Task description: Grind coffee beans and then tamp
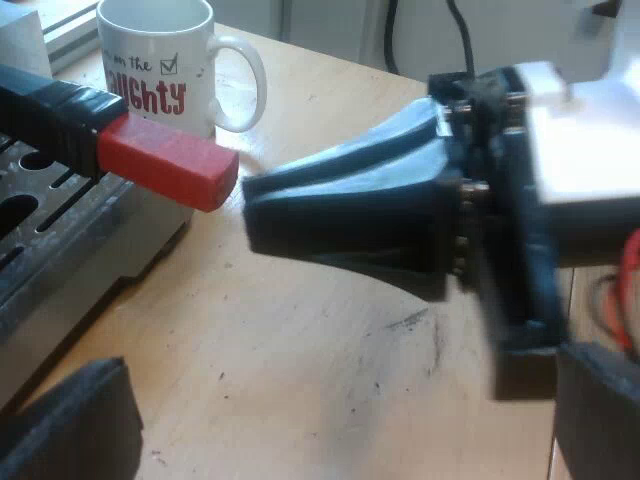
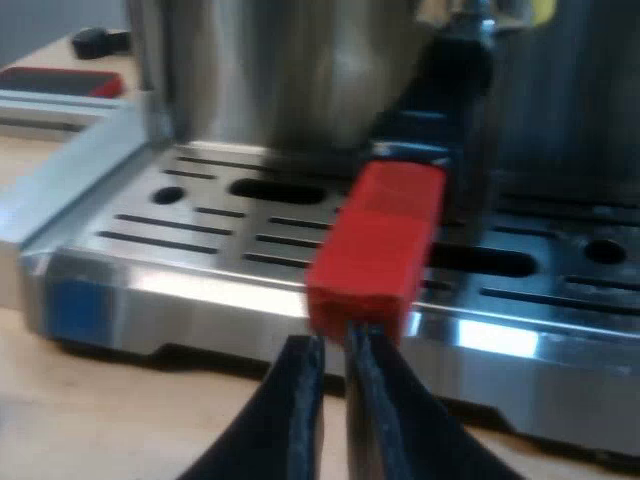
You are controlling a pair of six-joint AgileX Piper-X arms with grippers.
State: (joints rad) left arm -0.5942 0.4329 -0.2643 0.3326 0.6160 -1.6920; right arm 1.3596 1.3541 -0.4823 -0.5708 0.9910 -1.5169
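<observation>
- Left wrist view: found the holder handle [image 1: 45, 105] reaching out over the drip tray [image 1: 40, 225], with its red end [image 1: 168, 162] overhanging the tray's edge above the table [image 1: 300, 400].
- Recorded the right gripper [image 1: 252, 205] lined up on that red end, which sits at its twelve o'clock. Tips are near it but parted from it by a small gap.
- Noted a white mug [image 1: 160, 60] standing on the table just beyond the red end, at roughly one o'clock off the right gripper's line.
- Found the left gripper [image 1: 340, 390] spread wide over bare table with nothing between its fingers. Red end lies at about eleven o'clock of it, well clear.
- Right wrist view: found the fingertips [image 2: 300, 350] drawn almost together with only a slit between them, gripping nothing. Red end is dead ahead at twelve o'clock; cannot tell whether the tips touch it.
- Traced the handle back from the red end to the front of the espresso machine [image 2: 280, 70], where it is apparently seated. Metal head hidden.
- Judged the holder rigid, not fragile, and probably heavy at the head. Handle looks hard and smooth.
- Advise parting the fingers first, then clamping across the flat sides of the red block. Expect twisting resistance if it is locked in, and a sagging head once it is freed.
</observation>
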